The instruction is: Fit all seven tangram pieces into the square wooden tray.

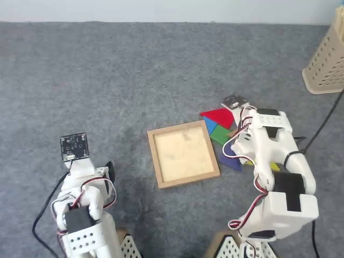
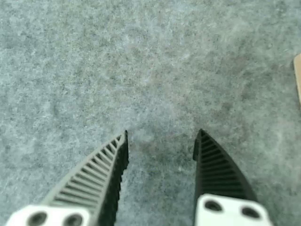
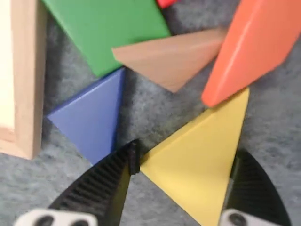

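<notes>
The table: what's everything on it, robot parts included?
Wooden tray: one, pale wood, mid-table, empty.
Green piece: one, green, beside the tray.
Blue triangle: one, blue, by the tray's corner.
Orange piece: one, orange, outermost from the tray.
Tan triangle: one, tan, between green and orange pieces.
Yellow triangle: one, yellow, beside the blue triangle.
Red piece: one, red, past the green piece.
Light-blue piece: one, light blue, beside the red piece.
Basket: one, beige, far right corner.
Left gripper: one, black, open over the grey mat.
Right gripper: one, black, open around the yellow triangle.
</notes>
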